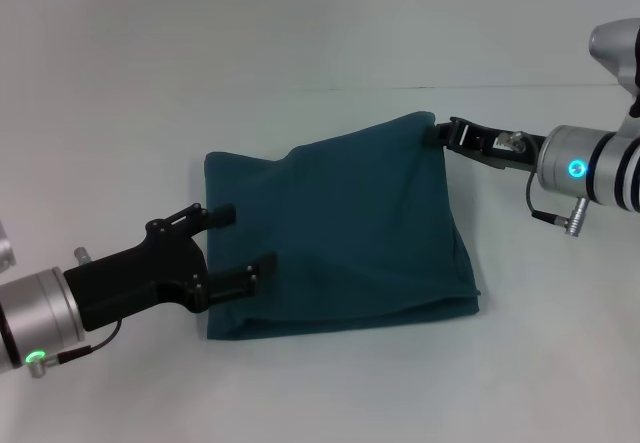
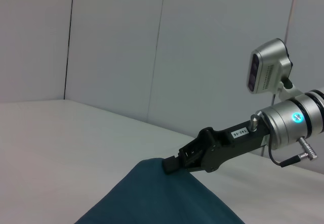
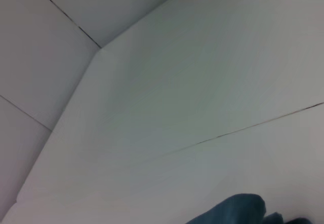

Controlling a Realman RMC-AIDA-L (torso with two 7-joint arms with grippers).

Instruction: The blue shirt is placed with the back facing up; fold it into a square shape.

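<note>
The blue shirt [image 1: 345, 233] lies folded into a rough rectangle on the white table [image 1: 300, 43]. My right gripper [image 1: 437, 131] is shut on the shirt's far right corner and holds it slightly raised. The left wrist view shows that pinch, with the right gripper [image 2: 172, 164] on the lifted peak of the shirt [image 2: 162, 198]. My left gripper [image 1: 243, 240] is open at the shirt's left edge, its two black fingers [image 1: 222, 213] spread over the cloth. A bit of the shirt [image 3: 238, 211] shows in the right wrist view.
The white table extends on all sides of the shirt. A pale wall [image 2: 126, 42] stands behind the table.
</note>
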